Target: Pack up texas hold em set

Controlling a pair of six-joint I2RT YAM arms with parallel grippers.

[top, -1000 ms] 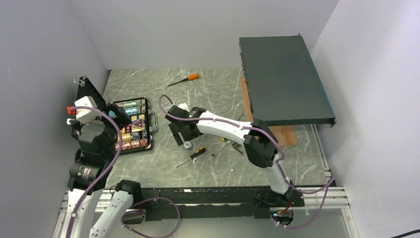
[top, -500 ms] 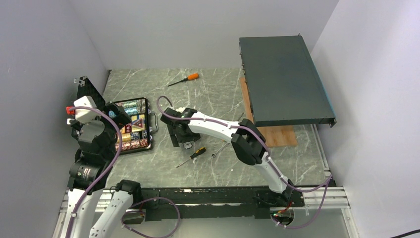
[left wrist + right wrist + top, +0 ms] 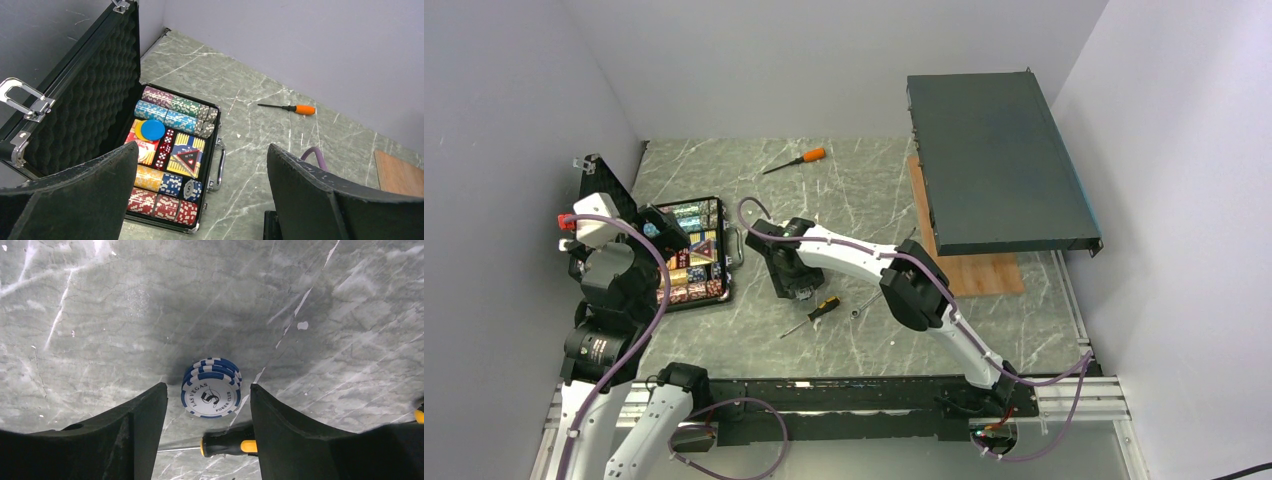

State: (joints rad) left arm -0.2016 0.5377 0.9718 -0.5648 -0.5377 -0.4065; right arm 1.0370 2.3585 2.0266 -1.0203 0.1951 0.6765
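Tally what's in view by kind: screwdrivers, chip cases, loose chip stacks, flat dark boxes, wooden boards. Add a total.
Screwdrivers: 2, orange-handled screwdriver and yellow-handled screwdriver
Chip case: 1
Loose chip stack: 1
Flat dark box: 1
Wooden board: 1
Total: 6

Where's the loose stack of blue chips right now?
Right wrist view, centre: the blue chip stack lies on the marble table between the open jaws of the right gripper, touching neither, just beyond the yellow-and-black screwdriver.
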